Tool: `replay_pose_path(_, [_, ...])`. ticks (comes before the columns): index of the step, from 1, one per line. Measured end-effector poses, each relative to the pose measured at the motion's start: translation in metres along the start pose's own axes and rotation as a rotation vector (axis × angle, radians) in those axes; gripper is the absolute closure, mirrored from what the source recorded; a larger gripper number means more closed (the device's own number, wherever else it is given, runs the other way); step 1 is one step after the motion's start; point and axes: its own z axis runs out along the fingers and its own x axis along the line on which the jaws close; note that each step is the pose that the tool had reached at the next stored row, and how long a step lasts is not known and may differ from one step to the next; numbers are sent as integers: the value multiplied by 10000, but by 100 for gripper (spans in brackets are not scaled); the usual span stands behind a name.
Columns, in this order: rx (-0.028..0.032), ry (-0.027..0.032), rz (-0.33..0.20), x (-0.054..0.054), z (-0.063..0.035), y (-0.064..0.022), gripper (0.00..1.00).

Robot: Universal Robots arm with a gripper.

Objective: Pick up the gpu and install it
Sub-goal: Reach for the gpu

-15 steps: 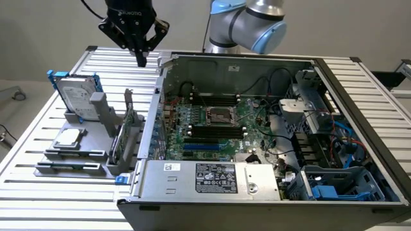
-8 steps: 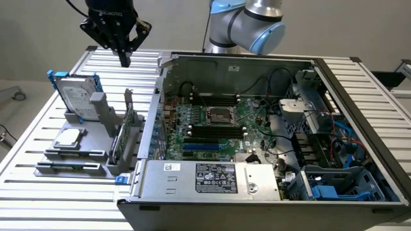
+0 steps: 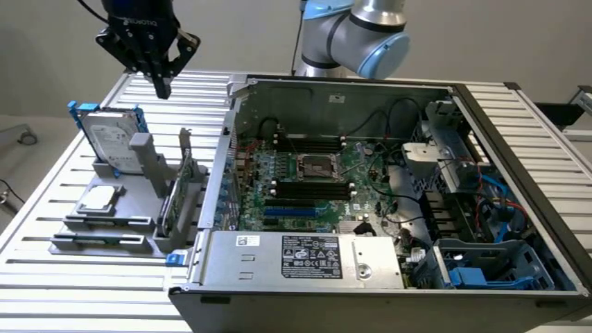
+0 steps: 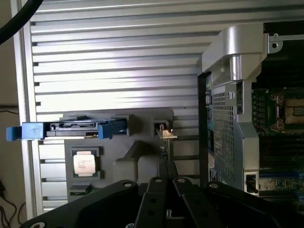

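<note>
Above the far left part of the worktop (image 3: pixel 55 277), as the exterior view had it, my fingers (image 3: pixel 163 87) hung pressed together w/ nothing between them. Lower down and nearer, the gpu (image 3: pixel 185 184) stood on edge in the grey holder (image 3: pixel 111 223), just beside the outer wall of the open pc case (image 3: pixel 370 277), on the exterior view's left of it. In the same holder, further left, sat the hard drive (image 3: pixel 109 142) in its blue frame and the processor chip (image 3: pixel 99 200); neither was mine to take. The wrist view had the gpu (image 4: pixel 164 146) edge-on, a thin line w/ its metal bracket (image 4: pixel 166 134) at one end, roughly in line w/ my fingers (image 4: pixel 166 172).

Handling, as I judged it: a light, stiff, thin card, so no real load, but fragile, esp. the board face. The smooth faces were prob. a bit slippery. Best hold looked like the free top edge, approx mid-length, pinched across the thickness, clear of the bracket & the holder's posts, w/ a gentle squeeze.
</note>
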Motion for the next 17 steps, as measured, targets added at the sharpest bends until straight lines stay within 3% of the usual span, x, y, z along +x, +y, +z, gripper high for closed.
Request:
replay_pose_path(2, [119, 41, -221, 1, 1, 0, 89])
replay_pose_path(4, [279, 55, -445, 2, 1, 0, 89])
replay_pose_path(8, [737, 53, -763, 2, 2, 0, 89])
replay_pose_path(10, [960, -4, -856, 3, 1, 0, 89])
replay_pose_path(11, [1055, -92, -890, 3, 1, -1, 89])
replay_pose_path(12, [1112, -247, -907, 4, 1, -1, 89])
replay_pose_path(13, [1128, -402, -910, 9, 2, -1, 89])
replay_pose_path(17, [1130, -423, -911, 9, 1, -1, 89])
